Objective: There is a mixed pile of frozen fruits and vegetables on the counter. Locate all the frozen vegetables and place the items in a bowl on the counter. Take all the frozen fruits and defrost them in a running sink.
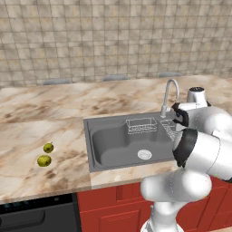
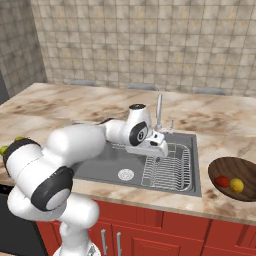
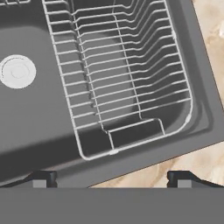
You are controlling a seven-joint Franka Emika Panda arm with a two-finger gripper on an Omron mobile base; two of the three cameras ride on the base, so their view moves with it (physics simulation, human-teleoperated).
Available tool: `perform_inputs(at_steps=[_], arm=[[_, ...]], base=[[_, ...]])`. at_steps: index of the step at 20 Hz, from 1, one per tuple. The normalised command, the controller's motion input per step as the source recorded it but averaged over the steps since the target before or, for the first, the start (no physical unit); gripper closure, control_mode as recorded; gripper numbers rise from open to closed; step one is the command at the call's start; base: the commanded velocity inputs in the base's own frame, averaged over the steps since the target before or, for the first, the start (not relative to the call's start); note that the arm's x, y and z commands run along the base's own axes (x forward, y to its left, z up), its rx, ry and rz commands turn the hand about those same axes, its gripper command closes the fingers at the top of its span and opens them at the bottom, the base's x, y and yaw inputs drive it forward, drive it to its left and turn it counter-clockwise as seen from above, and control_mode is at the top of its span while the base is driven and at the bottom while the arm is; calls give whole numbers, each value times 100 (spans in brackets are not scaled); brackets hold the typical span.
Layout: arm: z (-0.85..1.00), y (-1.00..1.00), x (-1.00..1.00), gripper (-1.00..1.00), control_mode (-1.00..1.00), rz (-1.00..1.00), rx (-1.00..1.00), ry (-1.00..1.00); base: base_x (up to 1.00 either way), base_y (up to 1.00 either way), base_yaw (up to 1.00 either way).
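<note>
1. Two yellow-green fruits (image 1: 44,160) (image 1: 48,147) lie at lower left of the left base view, on the counter (image 1: 54,113), well apart from the sink (image 1: 113,147).
2. Bowl (image 2: 220,170), right edge of the right base view, holds the red vegetable (image 2: 222,181) and the yellow-orange vegetable (image 2: 237,185).
3. Gripper (image 3: 111,178) hangs over the wire rack (image 3: 127,78), jaws wide, empty.
4. Judgement: swing to the fruits, descend centred over one, avoid nudging its neighbour.
</note>
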Motion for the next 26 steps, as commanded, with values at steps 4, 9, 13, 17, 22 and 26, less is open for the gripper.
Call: perform_inputs(at_steps=[4, 9, 13, 17, 22, 26], arm=[[0, 100, -2, -100, -100, 5, 0, 4], [0, 100, 0, -100, -100, 5, 0, 6], [0, 100, 0, -100, -100, 9, 4, 7], [0, 100, 0, -100, -100, 10, 3, 8], [0, 99, 0, -100, -100, 12, 7, 7], [0, 91, 0, -100, -100, 16, 9, 4]], base=[[0, 0, 0], [0, 0, 0], [0, 0, 0], [0, 0, 0], [0, 0, 0], [0, 0, 0]])
